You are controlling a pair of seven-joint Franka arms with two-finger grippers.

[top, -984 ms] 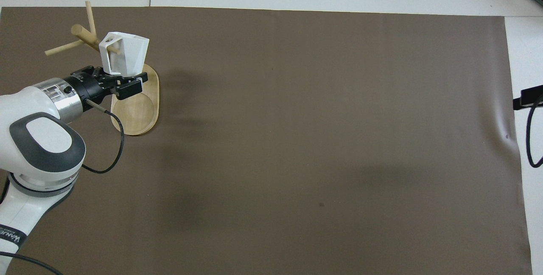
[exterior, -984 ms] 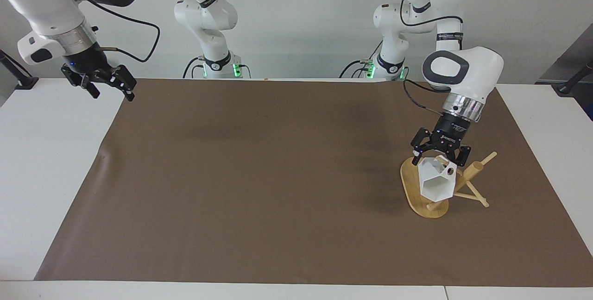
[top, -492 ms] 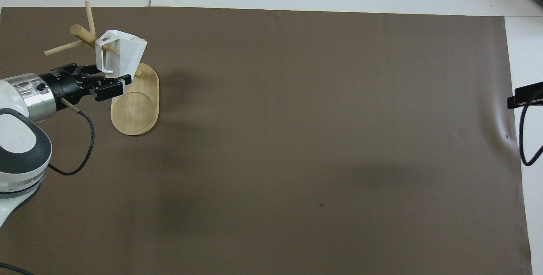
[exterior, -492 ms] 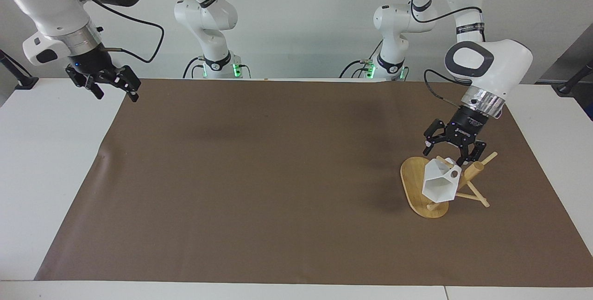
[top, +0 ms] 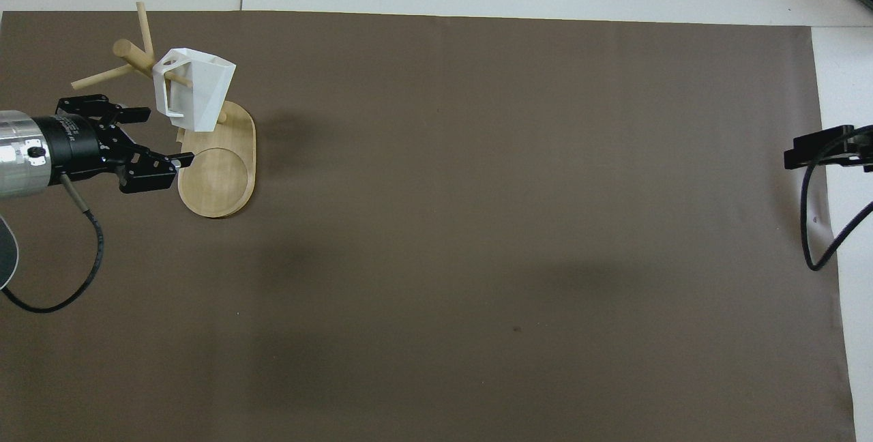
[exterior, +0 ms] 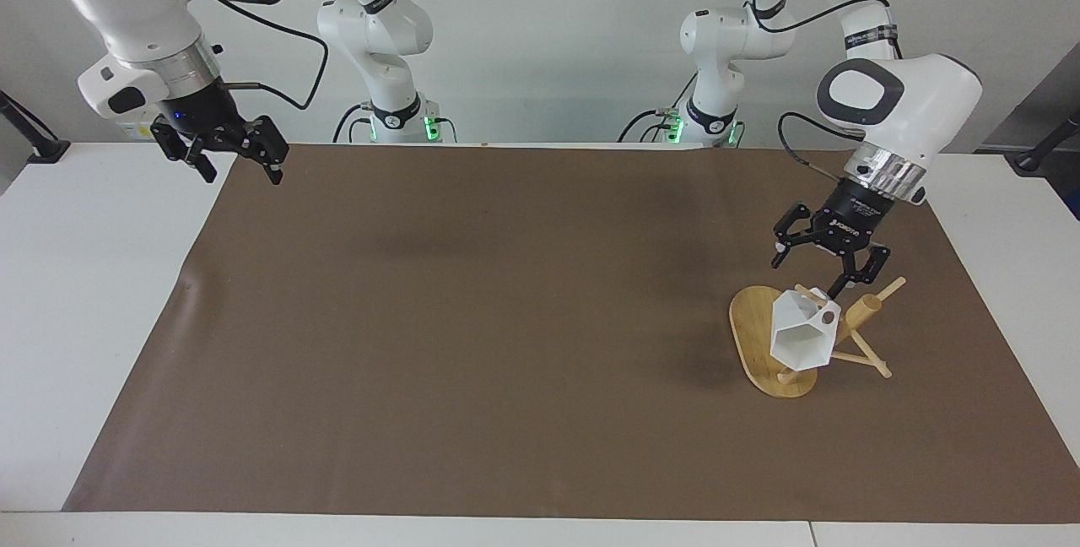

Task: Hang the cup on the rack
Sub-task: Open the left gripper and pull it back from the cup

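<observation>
Cup (exterior: 801, 336) hung by handle on a peg of rack (exterior: 764, 344), just below left end effector (exterior: 823, 273); jaws wide, holding nothing. Peg axis slants up toward it. Right end effector (exterior: 236, 160) wide, empty, well apart. Brown mat (exterior: 472, 319) on surface; plain white wall.

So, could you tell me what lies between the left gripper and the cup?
Nothing: in the facing view the open left gripper hangs just above the cup, apart from it.

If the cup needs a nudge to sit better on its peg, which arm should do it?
Left, probably: the left gripper hangs open just above the cup on the rack; the right gripper is at the table's other end.
</observation>
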